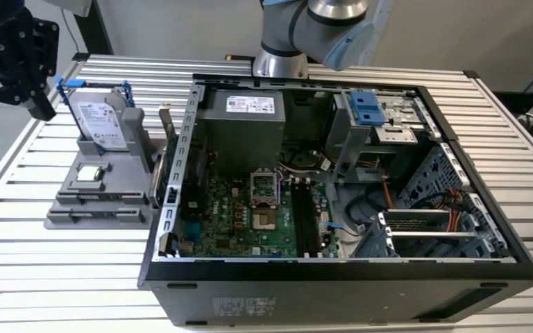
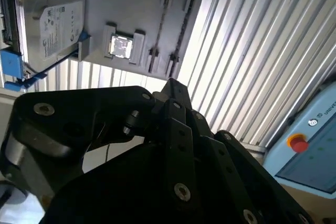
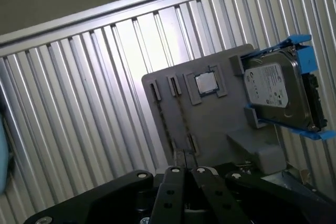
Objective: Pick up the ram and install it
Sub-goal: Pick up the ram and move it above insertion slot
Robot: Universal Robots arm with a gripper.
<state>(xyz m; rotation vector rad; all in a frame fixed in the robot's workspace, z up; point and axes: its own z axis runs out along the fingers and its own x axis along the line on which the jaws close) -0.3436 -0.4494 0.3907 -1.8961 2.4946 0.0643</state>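
Observation:
My gripper [image 1: 37,104] hangs high over the table at the exterior view's left, above the front of the grey holder [image 1: 109,208]. In both wrist views its black fingers meet at the tip [image 2: 170,83] [image 3: 184,169], shut, with nothing seen between them. Below the tip lies the holder [image 3: 210,124] with its two long narrow slots [image 3: 165,119]. The ram is hidden from me. The black motherboard slots [image 1: 305,218] run along the green board inside the open computer case [image 1: 341,267].
On the holder stand a silver hard drive in a blue frame [image 1: 100,118] [image 3: 275,90] and a small square processor [image 1: 88,173] [image 2: 121,45]. The arm's base [image 1: 280,41] rises behind the case. A pendant with a red button [image 2: 298,142] sits beyond the slatted table's edge.

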